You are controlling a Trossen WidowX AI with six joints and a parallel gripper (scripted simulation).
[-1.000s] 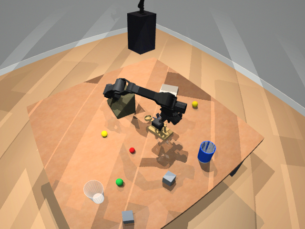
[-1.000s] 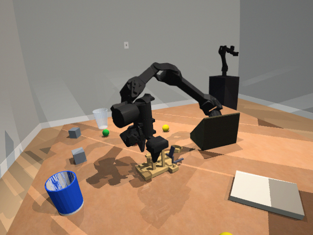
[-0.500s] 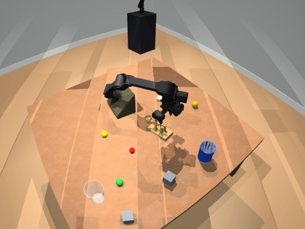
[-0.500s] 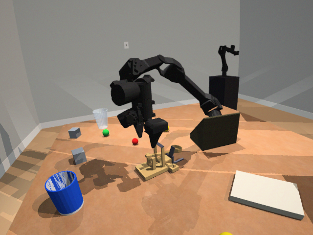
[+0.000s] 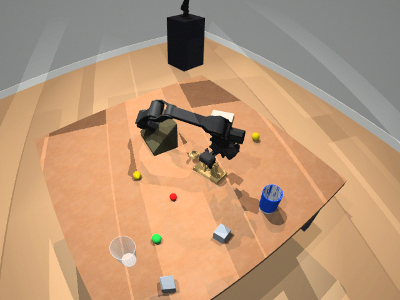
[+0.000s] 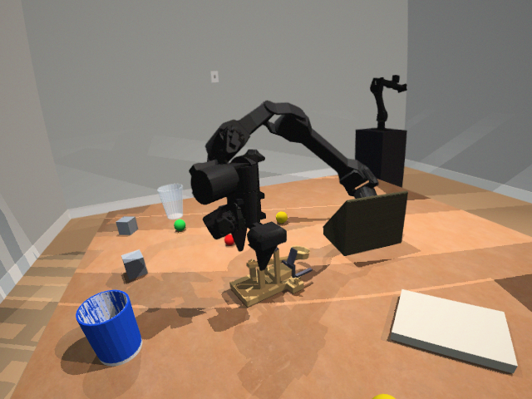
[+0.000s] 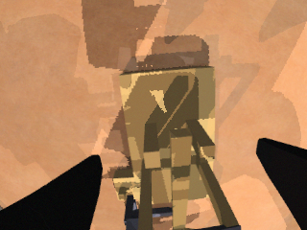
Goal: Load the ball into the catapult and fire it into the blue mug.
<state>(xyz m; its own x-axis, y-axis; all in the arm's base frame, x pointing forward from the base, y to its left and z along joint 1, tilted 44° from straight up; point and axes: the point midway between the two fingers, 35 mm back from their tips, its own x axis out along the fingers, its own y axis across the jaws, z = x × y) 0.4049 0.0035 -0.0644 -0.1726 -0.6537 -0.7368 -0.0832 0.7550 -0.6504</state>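
- Hovering over the catapult (image 5: 219,177) (image 6: 248,295) (image 7: 206,91), my claw (image 6: 252,256) (image 7: 182,155) stands wide open, nothing between its fingers.
- Beneath it, I see the catapult on the counter (image 5: 93,180) (image 6: 343,352) (image 7: 43,86), its cup toward the arm's wedge-shaped base (image 5: 172,137) (image 6: 373,223).
- The red ball (image 5: 173,196) (image 6: 229,239) lies near the catapult.
- Farther out, the blue mug (image 5: 270,201) (image 6: 112,337) stands upright, well apart from the green ball (image 5: 156,238) (image 6: 179,224).

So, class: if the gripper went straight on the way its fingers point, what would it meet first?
Most likely the catapult: the open gripper points down over it. Whether the fingers would touch its frame or pass either side is unclear, as depth is hard to judge.
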